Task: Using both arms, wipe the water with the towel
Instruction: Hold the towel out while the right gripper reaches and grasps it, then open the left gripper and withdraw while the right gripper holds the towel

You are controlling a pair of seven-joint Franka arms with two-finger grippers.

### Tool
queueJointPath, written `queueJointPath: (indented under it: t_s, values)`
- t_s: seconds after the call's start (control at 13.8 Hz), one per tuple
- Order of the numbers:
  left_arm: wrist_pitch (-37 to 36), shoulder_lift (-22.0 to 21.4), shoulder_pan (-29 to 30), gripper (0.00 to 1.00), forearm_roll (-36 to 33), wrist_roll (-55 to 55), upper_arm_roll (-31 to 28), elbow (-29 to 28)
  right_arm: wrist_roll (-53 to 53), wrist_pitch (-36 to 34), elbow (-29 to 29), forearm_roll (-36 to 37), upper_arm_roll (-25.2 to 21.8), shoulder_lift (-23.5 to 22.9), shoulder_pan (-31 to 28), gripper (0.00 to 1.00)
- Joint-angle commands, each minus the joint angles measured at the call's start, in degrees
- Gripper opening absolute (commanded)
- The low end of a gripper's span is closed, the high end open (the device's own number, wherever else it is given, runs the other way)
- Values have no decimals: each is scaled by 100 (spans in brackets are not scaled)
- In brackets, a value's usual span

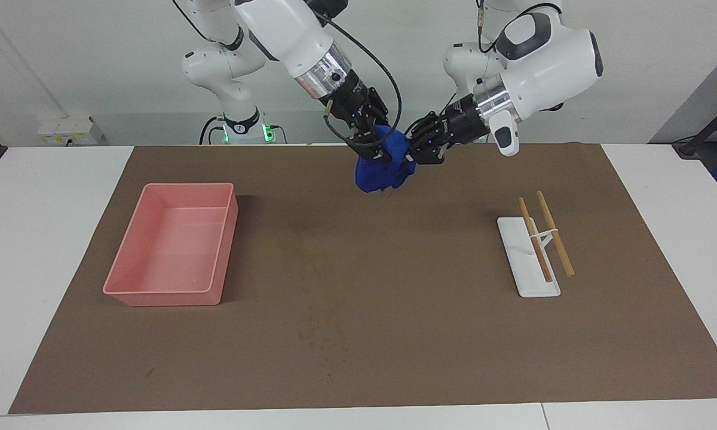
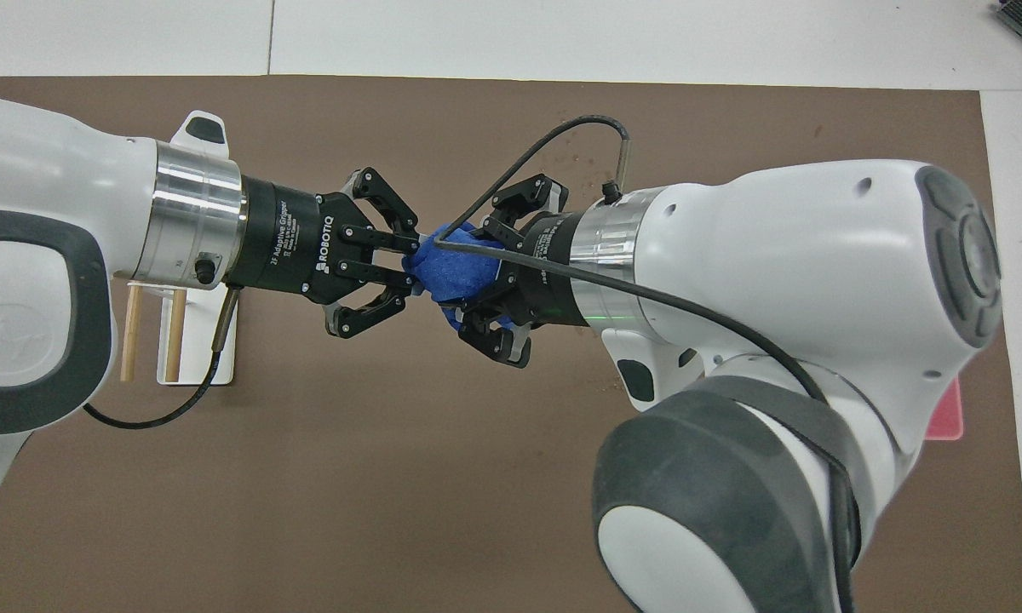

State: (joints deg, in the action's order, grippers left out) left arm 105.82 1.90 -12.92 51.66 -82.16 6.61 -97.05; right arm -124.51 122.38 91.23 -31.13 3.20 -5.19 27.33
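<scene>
Both arms are meeting in mid-air over the brown mat (image 1: 358, 334), above its middle on the robots' side. The right gripper (image 1: 377, 149) is closing around the bunched blue towel (image 1: 385, 170), its jaws still open around the cloth, which is hanging in a loose lump clear of the mat. The left gripper (image 1: 417, 150) is pressing in from the left arm's end, its fingertips holding the towel's edge; in the overhead view its fingers (image 2: 392, 247) are drawn together at the tips right where they are meeting the fabric (image 2: 456, 272). So the towel is sitting between the two grippers, held only by the left one.

Toward the right arm's end, the pink tray (image 1: 176, 245) is lying on the mat. Toward the left arm's end, two wooden chopsticks (image 1: 547, 236) are resting across a white stand (image 1: 526, 263).
</scene>
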Motion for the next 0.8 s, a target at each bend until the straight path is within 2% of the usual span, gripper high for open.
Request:
queueJointPath:
  t_s: [0.0, 0.51, 0.58, 0.65, 0.72]
  values:
    - [-167, -207, 8, 0, 249, -10, -37, -78, 285, 102, 96, -33, 49, 36, -8, 0]
    - [-105, -304, -18, 0, 222, 77, -72, -34, 822, 32, 105, -24, 31, 45, -61, 0]
    - [-105, -304, -18, 3, 196, 156, -81, 1, 849, 14, 96, -24, 31, 45, -69, 0]
    - [-88, -313, -53, 99, 74, 113, -72, 71, 875, 14, 114, -16, 31, 54, -70, 0]
    - [-87, -339, -62, 100, -293, 148, -55, 133, 962, 14, 140, -7, 31, 62, -61, 0]
